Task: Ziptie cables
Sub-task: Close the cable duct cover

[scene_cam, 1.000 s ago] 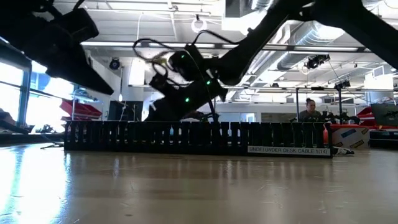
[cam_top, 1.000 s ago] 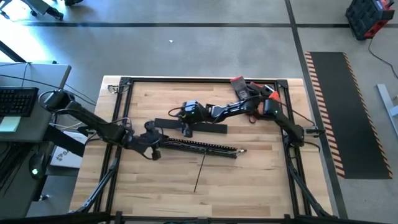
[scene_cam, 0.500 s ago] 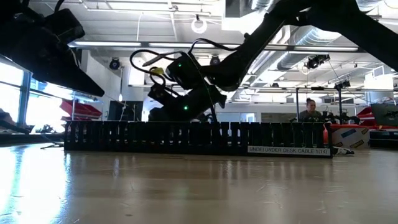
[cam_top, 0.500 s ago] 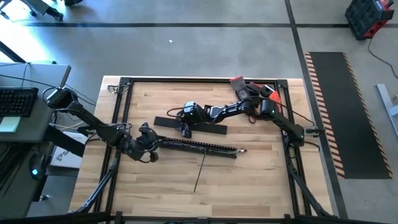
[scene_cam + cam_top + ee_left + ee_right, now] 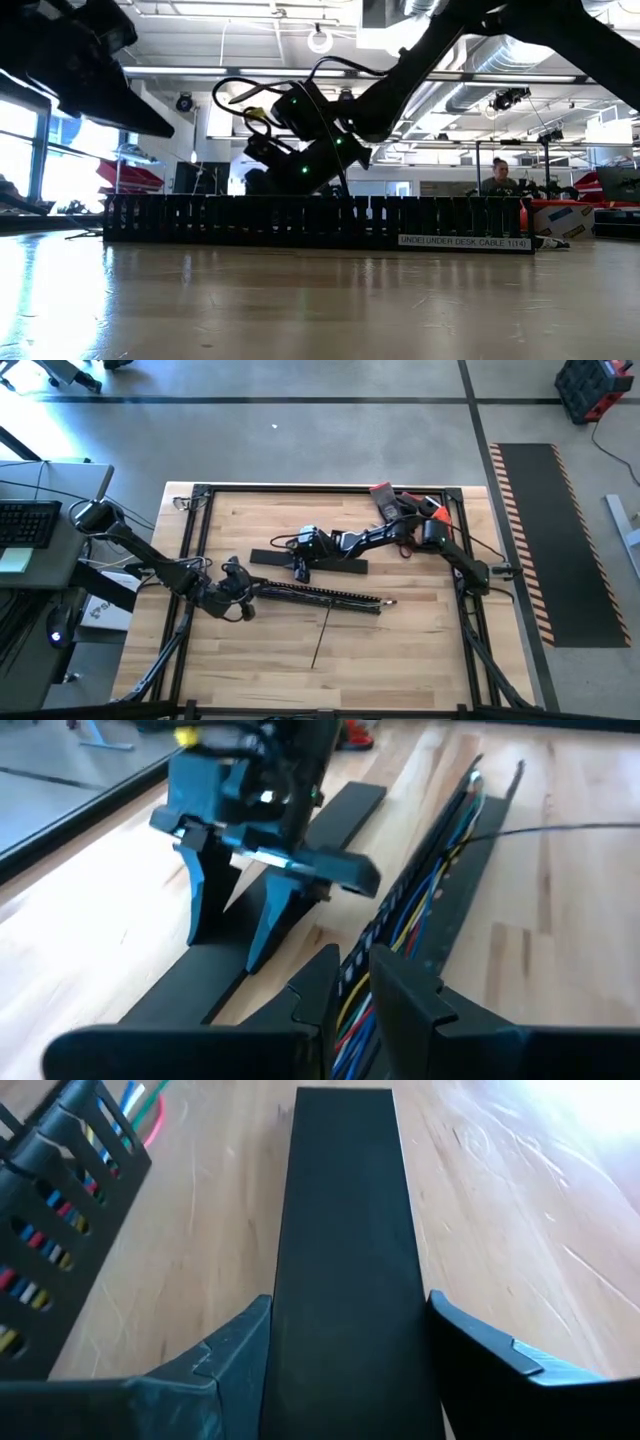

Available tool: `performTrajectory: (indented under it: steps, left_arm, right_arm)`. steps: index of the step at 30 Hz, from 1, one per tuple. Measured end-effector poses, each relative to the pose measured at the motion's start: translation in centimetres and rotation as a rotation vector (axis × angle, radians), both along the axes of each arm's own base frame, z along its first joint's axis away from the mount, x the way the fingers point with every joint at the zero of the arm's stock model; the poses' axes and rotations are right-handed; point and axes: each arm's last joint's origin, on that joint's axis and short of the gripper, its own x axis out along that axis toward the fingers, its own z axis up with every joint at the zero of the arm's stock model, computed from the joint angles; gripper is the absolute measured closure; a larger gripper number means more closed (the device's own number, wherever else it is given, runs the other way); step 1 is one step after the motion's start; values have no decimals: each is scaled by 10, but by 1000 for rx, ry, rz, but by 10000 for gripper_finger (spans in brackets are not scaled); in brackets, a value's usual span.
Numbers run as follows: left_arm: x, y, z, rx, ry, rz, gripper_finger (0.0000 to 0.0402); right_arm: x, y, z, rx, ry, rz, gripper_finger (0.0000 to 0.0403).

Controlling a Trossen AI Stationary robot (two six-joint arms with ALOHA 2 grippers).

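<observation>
Right gripper (image 5: 345, 1365) straddles the flat lid (image 5: 345, 1230), fingers apart, probably to lift it; left gripper (image 5: 355, 995) hovers above the rail (image 5: 440, 890), holding nothing.

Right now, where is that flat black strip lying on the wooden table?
In the high view the flat black strip lies mid-table, just behind the slotted black rail full of coloured wires. The right gripper straddles its left part, fingers on either side.

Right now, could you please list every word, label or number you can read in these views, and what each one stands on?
"UNDER/UNDER DESK CABLE 1 (14)", roughly as it reads: a small white label at the right end of the slotted black rail, low view; its first word is not crisp.
No other readable text; the keyboard keys in the high view are too small.
</observation>
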Motion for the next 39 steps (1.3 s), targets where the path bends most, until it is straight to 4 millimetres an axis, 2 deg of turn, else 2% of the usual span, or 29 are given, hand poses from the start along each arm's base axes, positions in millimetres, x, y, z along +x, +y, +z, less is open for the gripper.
performTrajectory:
  steps: [8, 13, 18, 23, 26, 31, 34, 39]
  left_arm:
    - [1, -4, 20, 77, -23, -48, 357]
    - [-3, -2, 32, 122, -33, -36, 358]
    - [-7, 2, 40, 180, -54, -13, 358]
    - [-12, 6, 47, 233, -74, -1, 358]
    - [-15, 8, 53, 240, -93, -8, 358]
    - [-19, 10, 59, 211, -118, -46, 372]
    - [-19, 10, 55, 191, -108, -74, 395]
    - [-22, 12, 36, 118, -93, -45, 401]
  right_arm:
    - [-10, 4, 41, -30, 58, -58, 191]
    - [-19, 13, 77, -103, 88, -109, 193]
    - [-24, 35, 114, -117, 42, -86, 193]
    - [-29, 65, 142, -23, -4, -105, 193]
    - [-29, 88, 146, 87, -20, -126, 193]
    - [-27, 121, 136, 173, 1, -80, 193]
    - [-26, 127, 129, 171, 17, -100, 193]
    - [-19, 127, 121, 171, 34, -107, 193]
